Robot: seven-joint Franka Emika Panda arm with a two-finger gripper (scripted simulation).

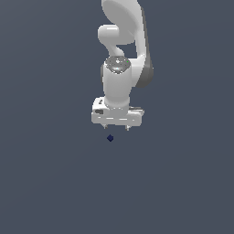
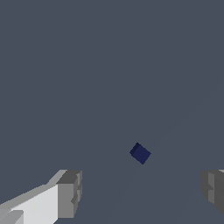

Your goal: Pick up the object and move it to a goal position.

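One cube (image 1: 110, 138) lies on the gray floor (image 1: 50, 183), just below the one gripper (image 1: 116, 127), whose two fingers (image 2: 70, 192) stand apart, holding nothing.

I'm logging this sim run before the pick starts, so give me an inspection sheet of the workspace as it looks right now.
Surface: plain dark grey-blue floor, flat, unmarked.
Job's things: tiny dark navy cube on the surface, resting free, not gripped; turned diagonally to the fingers in the wrist view. No goal marker seen.
Clutter: nothing seen.
Grippers: white tool pointing down, open, fingers wide apart, above the cube and clear of it.
Cables: nothing seen.
Surroundings: same grey-blue backdrop; only the white arm visible.
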